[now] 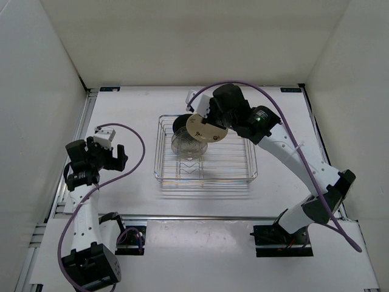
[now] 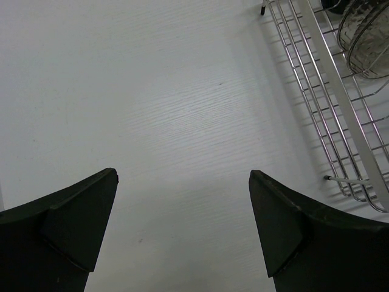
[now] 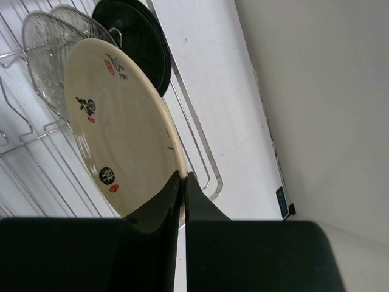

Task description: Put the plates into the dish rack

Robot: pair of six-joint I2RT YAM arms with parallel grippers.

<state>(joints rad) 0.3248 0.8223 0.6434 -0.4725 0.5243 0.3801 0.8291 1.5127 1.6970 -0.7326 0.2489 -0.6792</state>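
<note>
The chrome wire dish rack (image 1: pixel 234 170) sits mid-table. A black plate (image 1: pixel 180 123) and clear plates (image 1: pixel 185 145) stand in its left part; they also show in the right wrist view, black (image 3: pixel 137 36) and clear (image 3: pixel 42 55). My right gripper (image 3: pixel 183 177) is shut on the rim of the cream-tan plate (image 3: pixel 115 134), holding it tilted above the rack's left part, next to the clear plates; it shows from above too (image 1: pixel 203 129). My left gripper (image 2: pixel 182 201) is open and empty over bare table, left of the rack (image 2: pixel 322 121).
White walls enclose the table on three sides. The rack's right part (image 1: pixel 231 152) holds no plates. A clear plate (image 2: pixel 364 36) shows at the top right of the left wrist view.
</note>
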